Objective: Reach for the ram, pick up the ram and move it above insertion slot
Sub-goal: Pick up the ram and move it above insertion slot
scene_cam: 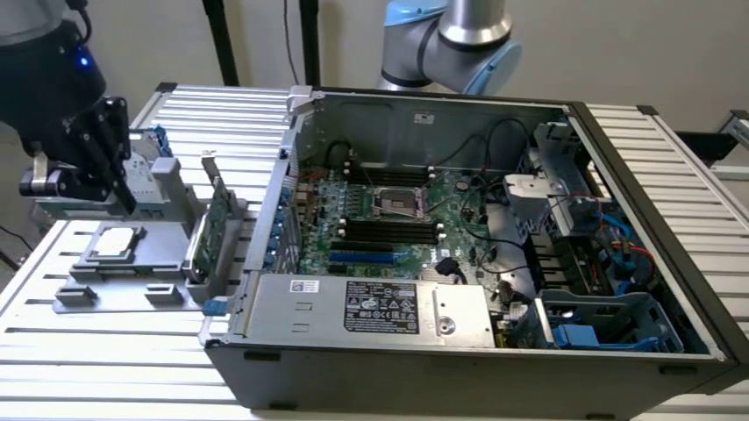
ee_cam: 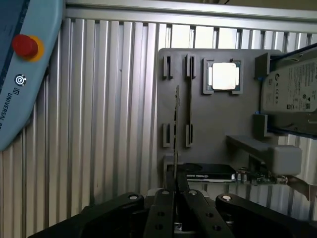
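My gripper (ee_cam: 175, 198) is pinched on the ram (ee_cam: 176, 134), which I hold edge-on above the grey fixture tray (ee_cam: 218, 124) at the bench's edge, beside the open PC case (scene_cam: 468, 351). Judging by this, pickup is done and the carry is in hand. Reaching the motherboard slots (scene_cam: 387, 230) calls for clearing the case wall and keeping the stick level.
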`<action>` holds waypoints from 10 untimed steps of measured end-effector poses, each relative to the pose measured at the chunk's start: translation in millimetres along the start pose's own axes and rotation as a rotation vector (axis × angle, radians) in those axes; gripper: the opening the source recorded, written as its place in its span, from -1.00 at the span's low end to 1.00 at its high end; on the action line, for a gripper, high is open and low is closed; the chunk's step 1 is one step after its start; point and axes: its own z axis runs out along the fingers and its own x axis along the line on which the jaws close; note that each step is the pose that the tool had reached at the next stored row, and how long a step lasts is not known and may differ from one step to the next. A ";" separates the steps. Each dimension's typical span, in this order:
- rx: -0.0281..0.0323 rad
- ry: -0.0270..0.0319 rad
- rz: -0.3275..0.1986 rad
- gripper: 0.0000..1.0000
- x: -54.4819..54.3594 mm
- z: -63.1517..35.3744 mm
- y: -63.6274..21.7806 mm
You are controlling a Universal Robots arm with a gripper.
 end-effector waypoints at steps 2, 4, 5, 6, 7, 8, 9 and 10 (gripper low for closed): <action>-0.0002 0.0001 0.000 -0.74 0.1 -9.1 -7.2; -0.0002 0.0000 0.000 -0.74 -0.2 -18.0 -14.2; -0.0002 0.0001 0.000 -0.74 -0.4 -22.6 -17.8; -0.0002 0.0000 0.000 -0.74 -0.8 -27.0 -21.5; -0.0001 0.0000 0.000 -0.74 -1.2 -30.7 -24.8; -0.0001 0.0000 0.000 -0.74 -1.6 -33.9 -27.9; -0.0001 0.0000 0.000 -0.74 -2.0 -36.9 -31.0; 0.0000 -0.0001 0.000 -0.74 -2.4 -39.5 -34.0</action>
